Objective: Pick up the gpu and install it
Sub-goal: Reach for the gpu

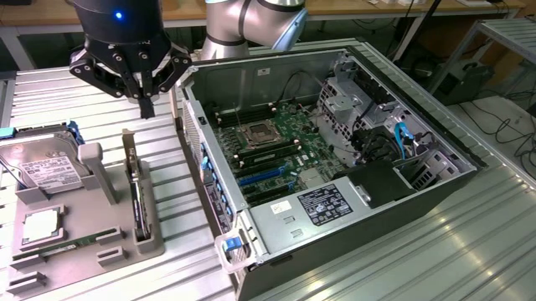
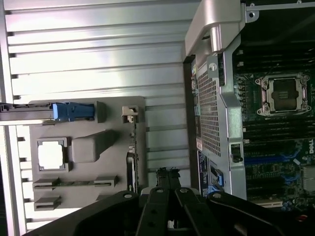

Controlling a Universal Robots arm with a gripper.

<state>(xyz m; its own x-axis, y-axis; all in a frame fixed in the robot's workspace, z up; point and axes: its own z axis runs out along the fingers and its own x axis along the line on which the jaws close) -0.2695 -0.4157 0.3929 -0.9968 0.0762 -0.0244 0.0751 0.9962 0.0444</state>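
**Closed hand hangs above the gpu's holder**

The hand [image 1: 147,106] is shut with nothing between its fingers. It hangs over the ribbed metal desk [image 1: 42,94] toward the exterior view's left edge. Below and near it, the gpu [image 1: 135,194] stands on edge in a slot of the grey parts holder [image 1: 113,216], untouched, just beside the open computer case [image 1: 251,78]. A hard drive [image 1: 46,166] sits in the same holder.

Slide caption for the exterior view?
Gripper, jaws shut and empty, hovers above the gpu standing on edge in a grey holder beside the open case.
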